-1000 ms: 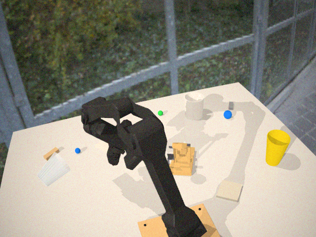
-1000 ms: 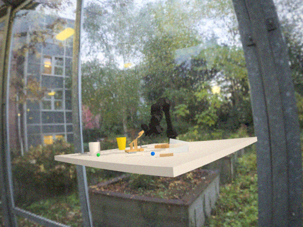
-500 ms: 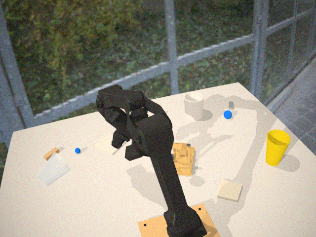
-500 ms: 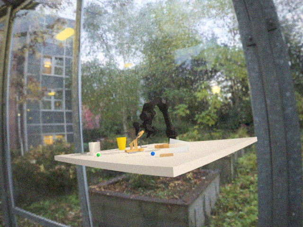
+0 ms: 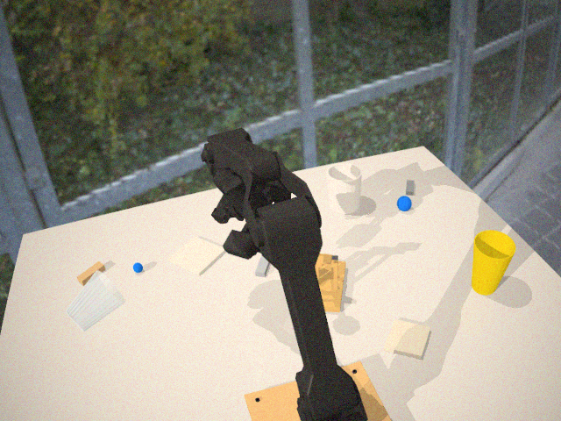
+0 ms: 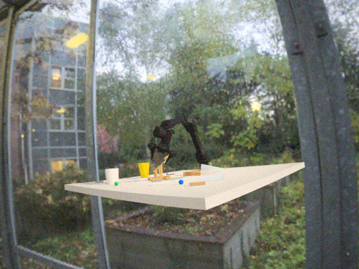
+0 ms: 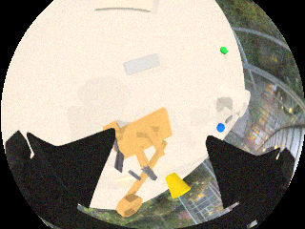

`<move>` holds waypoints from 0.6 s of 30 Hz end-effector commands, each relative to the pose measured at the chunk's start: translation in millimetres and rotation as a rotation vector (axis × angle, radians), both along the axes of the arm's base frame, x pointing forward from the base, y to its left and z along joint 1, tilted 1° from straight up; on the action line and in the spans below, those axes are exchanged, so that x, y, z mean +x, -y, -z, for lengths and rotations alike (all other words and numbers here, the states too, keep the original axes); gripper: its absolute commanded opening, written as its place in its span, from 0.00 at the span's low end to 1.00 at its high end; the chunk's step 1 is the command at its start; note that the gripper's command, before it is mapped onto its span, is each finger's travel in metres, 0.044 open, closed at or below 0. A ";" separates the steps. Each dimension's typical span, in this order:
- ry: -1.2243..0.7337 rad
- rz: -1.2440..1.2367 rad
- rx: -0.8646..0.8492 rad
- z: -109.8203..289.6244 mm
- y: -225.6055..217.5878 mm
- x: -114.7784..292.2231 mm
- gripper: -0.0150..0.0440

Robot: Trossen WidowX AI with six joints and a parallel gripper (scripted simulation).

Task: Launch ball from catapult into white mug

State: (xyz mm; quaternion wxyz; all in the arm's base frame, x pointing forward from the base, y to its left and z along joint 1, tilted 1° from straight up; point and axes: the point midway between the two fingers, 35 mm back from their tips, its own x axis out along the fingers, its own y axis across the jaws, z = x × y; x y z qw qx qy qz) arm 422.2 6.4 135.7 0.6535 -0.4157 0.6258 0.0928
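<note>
The wooden catapult [image 5: 331, 282] [image 6: 156, 172] [image 7: 145, 141] stands mid-table, partly hidden by my arm in the top view; its throwing arm is tilted upward. My gripper [image 5: 231, 227] [image 6: 161, 152] [image 7: 163, 137] is open and empty, hanging just above the catapult with a finger on either side of it in the wrist view. The white mug [image 5: 345, 186] [image 6: 111, 175] stands at the far side. A green ball [image 6: 116, 183] [image 7: 223, 50] lies near the mug. A larger blue ball [image 5: 404, 203] [image 7: 220, 128] lies right of the mug. A small blue ball [image 5: 138, 267] [image 6: 180, 181] lies to the left.
A yellow cup [image 5: 491, 261] [image 6: 143, 169] [image 7: 175, 186] stands at the right. A ribbed white wedge [image 5: 95, 300], a small wooden block [image 5: 90, 273], a flat cream tile [image 5: 195, 255], a grey block [image 5: 262, 267] [image 7: 141, 64] and a cream block [image 5: 408, 338] lie about the table.
</note>
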 end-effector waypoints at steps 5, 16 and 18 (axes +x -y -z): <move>0.183 0.192 0.133 -16.5 24.8 29.6 1.00; 0.405 0.423 0.299 -41.3 65.1 61.4 1.00; 0.447 0.464 0.330 -46.8 73.4 66.6 1.00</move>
